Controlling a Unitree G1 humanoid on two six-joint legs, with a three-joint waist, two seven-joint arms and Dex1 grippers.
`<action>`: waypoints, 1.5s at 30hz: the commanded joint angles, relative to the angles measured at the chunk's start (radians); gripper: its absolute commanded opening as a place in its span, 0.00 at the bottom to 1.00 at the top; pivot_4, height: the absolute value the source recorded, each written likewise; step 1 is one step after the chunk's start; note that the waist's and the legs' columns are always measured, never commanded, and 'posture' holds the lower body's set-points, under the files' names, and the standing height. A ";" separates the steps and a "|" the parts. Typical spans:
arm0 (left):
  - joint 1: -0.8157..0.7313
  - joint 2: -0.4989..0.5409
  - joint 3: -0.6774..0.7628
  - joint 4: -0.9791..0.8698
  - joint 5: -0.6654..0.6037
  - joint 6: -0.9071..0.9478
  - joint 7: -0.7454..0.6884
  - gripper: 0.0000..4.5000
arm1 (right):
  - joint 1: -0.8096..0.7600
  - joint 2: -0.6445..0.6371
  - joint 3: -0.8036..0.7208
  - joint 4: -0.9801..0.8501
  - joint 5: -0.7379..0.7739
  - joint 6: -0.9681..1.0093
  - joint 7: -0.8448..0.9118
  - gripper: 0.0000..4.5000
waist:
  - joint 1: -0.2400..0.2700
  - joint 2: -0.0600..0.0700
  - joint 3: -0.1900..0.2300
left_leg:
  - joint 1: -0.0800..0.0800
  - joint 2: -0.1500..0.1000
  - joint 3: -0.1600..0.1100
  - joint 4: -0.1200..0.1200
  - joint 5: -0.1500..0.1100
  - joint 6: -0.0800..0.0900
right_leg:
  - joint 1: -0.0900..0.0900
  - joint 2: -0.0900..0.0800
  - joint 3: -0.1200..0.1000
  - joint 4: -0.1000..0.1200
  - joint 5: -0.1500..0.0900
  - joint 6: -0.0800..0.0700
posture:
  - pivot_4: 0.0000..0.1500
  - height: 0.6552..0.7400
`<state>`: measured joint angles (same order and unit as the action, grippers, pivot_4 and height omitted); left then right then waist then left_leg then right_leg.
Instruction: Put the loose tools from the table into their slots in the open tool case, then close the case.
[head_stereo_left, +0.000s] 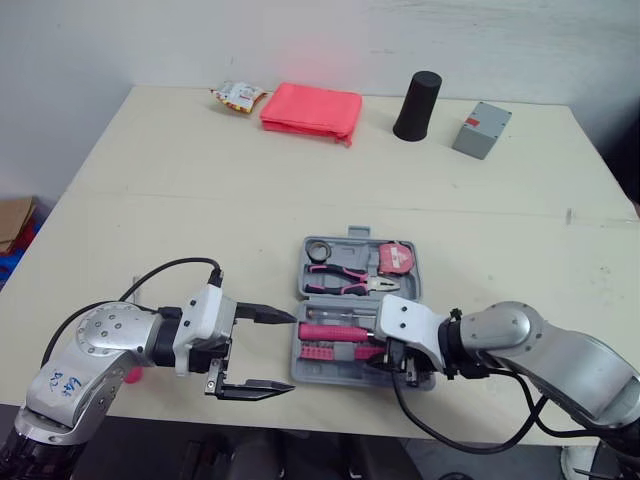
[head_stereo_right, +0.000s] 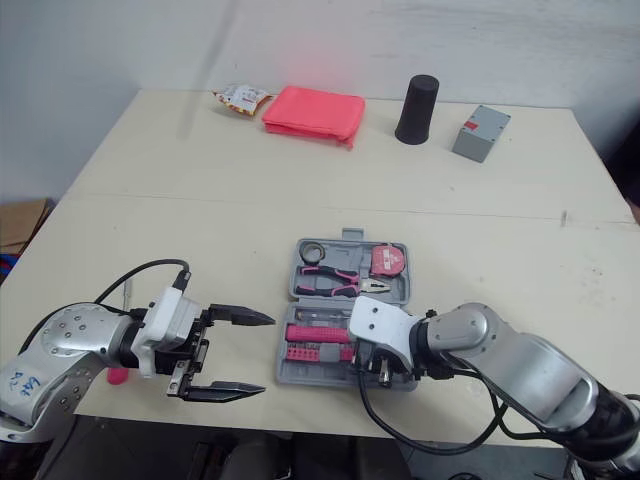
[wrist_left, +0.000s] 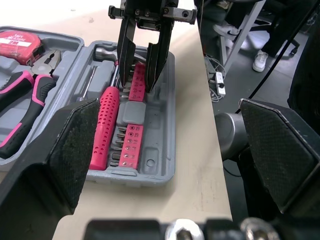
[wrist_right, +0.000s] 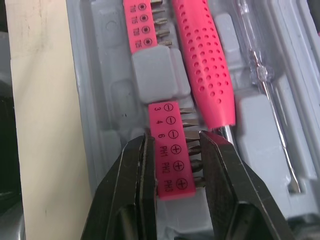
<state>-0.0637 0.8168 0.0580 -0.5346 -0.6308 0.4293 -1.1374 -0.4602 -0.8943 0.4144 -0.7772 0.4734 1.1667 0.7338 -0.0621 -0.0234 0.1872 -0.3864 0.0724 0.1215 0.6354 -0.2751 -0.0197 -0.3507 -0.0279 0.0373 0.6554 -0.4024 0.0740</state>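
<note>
lab-like room: bare table (head_stereo_left: 200, 200), white wall (head_stereo_left: 300, 40)

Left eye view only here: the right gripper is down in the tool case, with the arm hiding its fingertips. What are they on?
Observer: The right wrist view shows the right gripper closed on a pink bit holder, one finger on each side.
Operator: Whereabouts?
Observer: Along the tool case wall, right beside the pink hammer handle.
Operator: Any markings?
Observer: Yes. The holder reads 3, 4, 6, then PH labels.
</note>
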 joint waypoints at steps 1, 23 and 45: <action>0.008 0.005 0.018 -0.020 -0.012 -0.002 0.007 1.00 | -0.013 0.016 0.038 0.013 -0.007 0.040 -0.014 0.19 | -0.002 0.000 0.000 | 0.000 0.000 0.000 0.000 0.000 0.000 | 0.000 0.000 0.000 0.000 0.000 0.000 | 1.00 1.00; 0.032 0.006 0.023 0.015 0.003 -0.023 0.003 1.00 | 0.051 -0.022 -0.043 -0.008 0.009 -0.029 0.030 0.19 | -0.018 -0.002 -0.001 | -0.004 0.000 0.001 -0.002 0.001 0.000 | -0.005 0.000 0.000 0.001 0.000 -0.001 | 1.00 1.00; 0.048 0.010 0.017 0.025 0.021 -0.045 -0.008 1.00 | -0.122 0.071 -0.023 0.045 0.087 0.129 0.058 0.19 | -0.019 -0.002 -0.001 | -0.005 0.000 0.001 -0.002 0.002 -0.001 | -0.007 -0.001 0.000 0.003 0.000 -0.001 | 1.00 1.00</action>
<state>-0.0240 0.8218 0.0670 -0.4981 -0.6159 0.4018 -1.1377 -0.5688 -0.8178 0.4244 -0.7068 0.5362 1.2870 0.7841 -0.0815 -0.0251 0.1864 -0.3910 0.0720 0.1228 0.6336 -0.2733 -0.0205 -0.3582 -0.0294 0.0373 0.6581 -0.4026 0.0727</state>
